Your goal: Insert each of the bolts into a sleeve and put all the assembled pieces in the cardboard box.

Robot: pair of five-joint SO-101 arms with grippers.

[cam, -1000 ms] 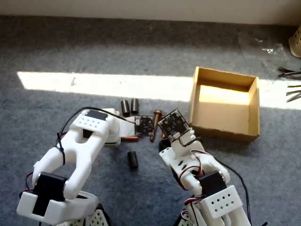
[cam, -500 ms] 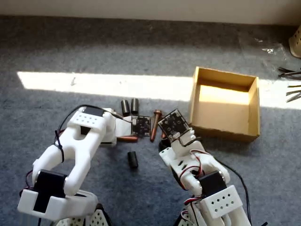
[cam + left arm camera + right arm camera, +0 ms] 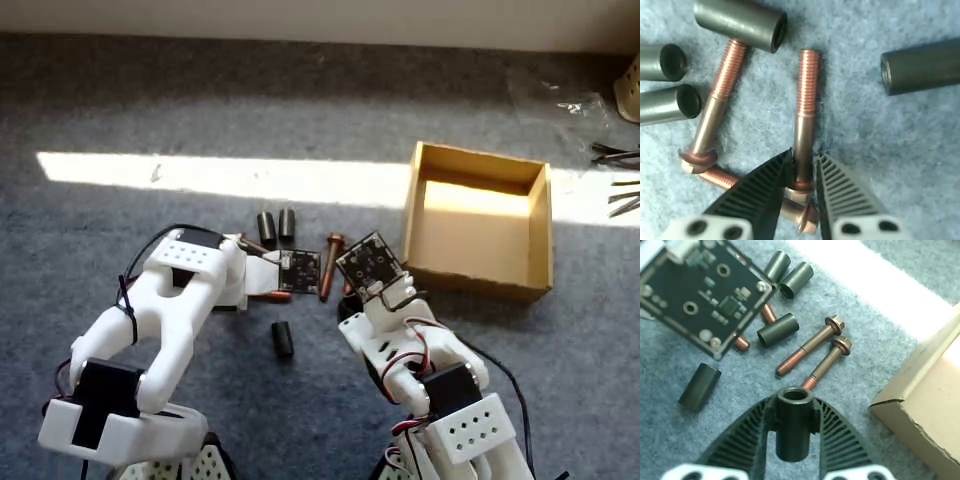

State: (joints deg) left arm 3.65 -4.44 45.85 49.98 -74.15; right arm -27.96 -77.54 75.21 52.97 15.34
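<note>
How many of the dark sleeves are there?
5 sleeves: a pair side by side, one among the bolts, one lying alone, one in the right gripper. Others may be hidden.

— What do the arms look like?
— White printed shells with black motor blocks. A black cable (image 3: 135, 275) loops behind the left pincer (image 3: 803, 154), and red and white wires (image 3: 410, 352) run behind the right pincer (image 3: 792, 400).
— And the pincers themselves?
— Dark, ribbed fingers (image 3: 760, 190) tapering to points, set on white bases with round screw holes. A black circuit board (image 3: 372, 262) sits just behind each.
</note>
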